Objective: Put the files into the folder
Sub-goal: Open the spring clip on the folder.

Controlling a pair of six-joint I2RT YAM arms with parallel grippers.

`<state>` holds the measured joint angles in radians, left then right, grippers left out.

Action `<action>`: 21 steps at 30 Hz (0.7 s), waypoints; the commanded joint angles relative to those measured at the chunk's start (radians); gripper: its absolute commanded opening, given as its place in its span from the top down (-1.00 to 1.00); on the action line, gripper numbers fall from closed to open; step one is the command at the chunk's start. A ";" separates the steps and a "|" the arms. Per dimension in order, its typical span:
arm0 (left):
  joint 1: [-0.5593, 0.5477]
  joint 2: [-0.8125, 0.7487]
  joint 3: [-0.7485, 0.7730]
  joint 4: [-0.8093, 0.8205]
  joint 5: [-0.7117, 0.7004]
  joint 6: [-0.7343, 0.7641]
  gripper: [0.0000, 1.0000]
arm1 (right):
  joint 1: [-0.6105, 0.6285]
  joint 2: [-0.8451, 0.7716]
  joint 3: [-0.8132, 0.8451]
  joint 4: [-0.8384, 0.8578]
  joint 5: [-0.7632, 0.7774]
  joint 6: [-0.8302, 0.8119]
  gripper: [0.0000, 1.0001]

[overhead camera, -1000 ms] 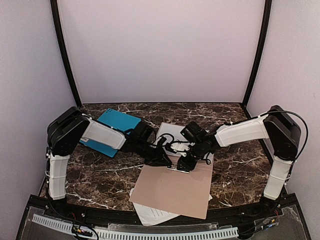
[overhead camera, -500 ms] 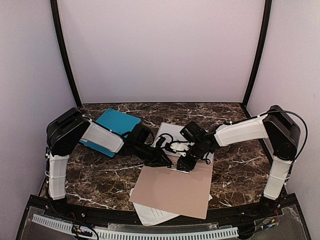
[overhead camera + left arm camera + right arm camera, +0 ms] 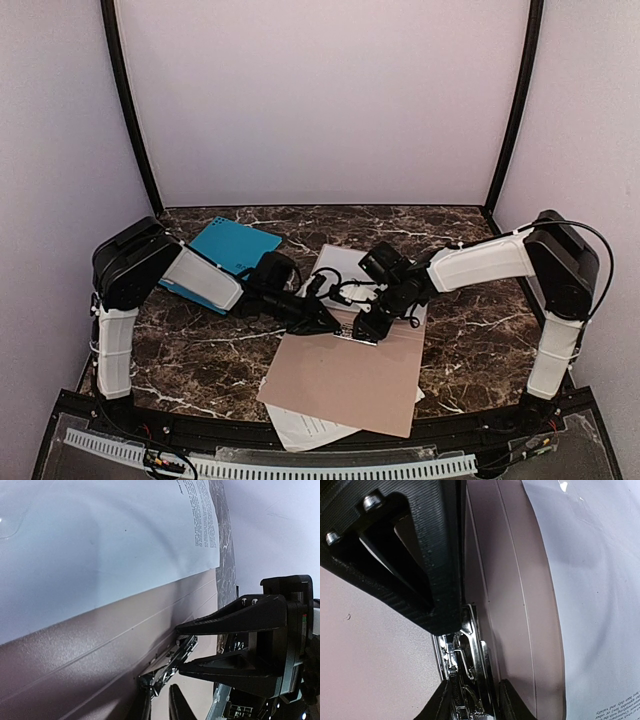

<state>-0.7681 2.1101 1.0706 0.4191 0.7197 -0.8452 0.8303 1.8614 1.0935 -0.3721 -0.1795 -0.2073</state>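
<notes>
1. Top view: the tan folder (image 3: 345, 380) lies near the middle of the table (image 3: 200, 350). The files (image 3: 345, 268) touch its far edge and a teal folder (image 3: 225, 255) lies to the left. The left gripper (image 3: 325, 322) and right gripper (image 3: 365, 328) meet at the folder's far edge.
2. Left wrist: the left gripper (image 3: 161, 707) is slightly parted at the end of the metal clip (image 3: 170, 665). I cannot tell if it holds anything. The files' print is too small to read.
3. Right wrist: the right gripper (image 3: 476, 702) is part open around the metal clip (image 3: 465, 675).
</notes>
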 commanded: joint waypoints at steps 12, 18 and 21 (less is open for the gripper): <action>0.015 -0.003 0.063 -0.130 -0.035 0.069 0.61 | -0.003 0.126 -0.057 -0.138 0.101 0.019 0.39; 0.011 0.021 0.077 -0.150 -0.037 0.053 0.70 | -0.003 0.131 -0.056 -0.138 0.104 0.017 0.40; 0.001 0.026 0.084 -0.185 -0.065 0.059 0.78 | -0.003 0.135 -0.054 -0.140 0.104 0.018 0.41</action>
<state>-0.7593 2.1132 1.1328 0.3172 0.6949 -0.7982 0.8303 1.8744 1.1072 -0.3672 -0.1761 -0.2047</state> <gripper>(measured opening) 0.131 0.301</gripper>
